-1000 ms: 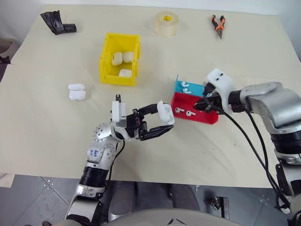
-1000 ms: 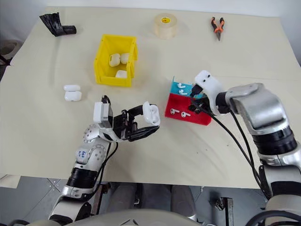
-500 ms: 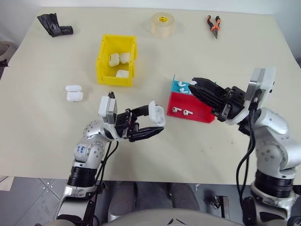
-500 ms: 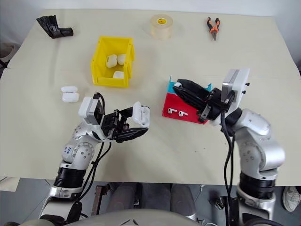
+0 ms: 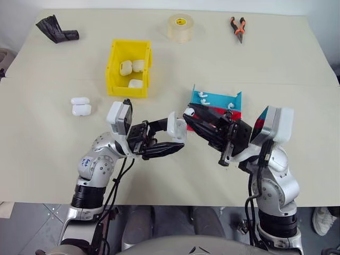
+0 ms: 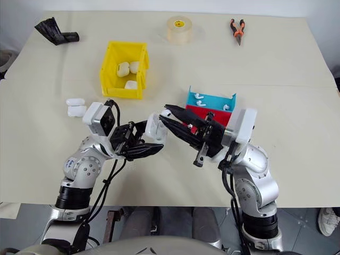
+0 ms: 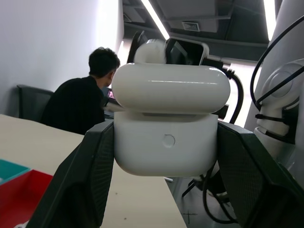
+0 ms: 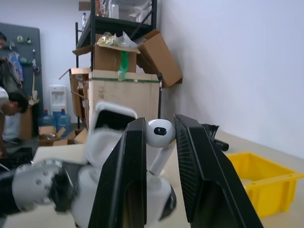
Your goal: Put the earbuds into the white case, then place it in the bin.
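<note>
The right gripper [image 8: 159,142] is pinching an earbud [image 8: 159,135] between its fingers, just beside the white case [image 7: 166,137] — which the left gripper [image 5: 171,139] is clamping above the table [image 5: 297,69], lid open. The loading step is in hand; next, the stem needs lining up with a socket. The bin [image 5: 112,69] is waiting well apart.

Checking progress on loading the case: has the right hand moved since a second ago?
Yes. The right hand, gripping an earbud, swung from the red tray toward the case.
</note>
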